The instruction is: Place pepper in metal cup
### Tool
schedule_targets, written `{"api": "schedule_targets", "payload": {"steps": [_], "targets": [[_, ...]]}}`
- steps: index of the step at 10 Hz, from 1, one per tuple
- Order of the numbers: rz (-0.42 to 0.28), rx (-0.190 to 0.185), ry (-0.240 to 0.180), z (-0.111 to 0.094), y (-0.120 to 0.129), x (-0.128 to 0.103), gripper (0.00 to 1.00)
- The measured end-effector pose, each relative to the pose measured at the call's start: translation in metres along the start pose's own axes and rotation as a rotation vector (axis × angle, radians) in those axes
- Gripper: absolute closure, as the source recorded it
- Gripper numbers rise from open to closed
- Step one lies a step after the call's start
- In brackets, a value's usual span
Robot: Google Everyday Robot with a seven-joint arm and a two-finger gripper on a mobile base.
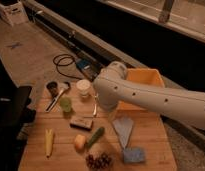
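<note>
The dark-green pepper lies slanted on the wooden board, next to a round orange fruit. The dark metal cup stands at the board's far left corner, well away from the pepper. My white arm reaches in from the right and bends down over the board. My gripper is at the arm's end, above the board beyond the pepper and apart from it. It holds nothing that I can see.
A white cup and a translucent green cup stand near the metal cup, beside a utensil. A brown block, a yellow item, grapes and a blue sponge lie on the board. A yellow bin sits behind the arm.
</note>
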Motion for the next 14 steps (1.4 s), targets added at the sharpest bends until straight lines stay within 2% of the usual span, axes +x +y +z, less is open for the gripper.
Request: {"api": "schedule_targets", "payload": {"steps": [1, 3, 4, 5, 6, 10, 14], "targets": [[-0.014, -0.007, -0.014, 0.010, -0.002, -0.006, 0.35], [-0.043, -0.044, -0.062, 0.041, 0.004, -0.019, 0.35], [-0.050, -0.059, -0.081, 0.049, 0.006, -0.025, 0.35], [-0.041, -0.074, -0.120, 0.056, 0.012, -0.028, 0.35], [-0.032, -0.083, -0.132, 0.059, 0.016, -0.026, 0.35], [-0.036, -0.082, -0.133, 0.059, 0.013, -0.028, 0.35], [0.003, -0.115, -0.199, 0.091, 0.029, -0.028, 0.35]]}}
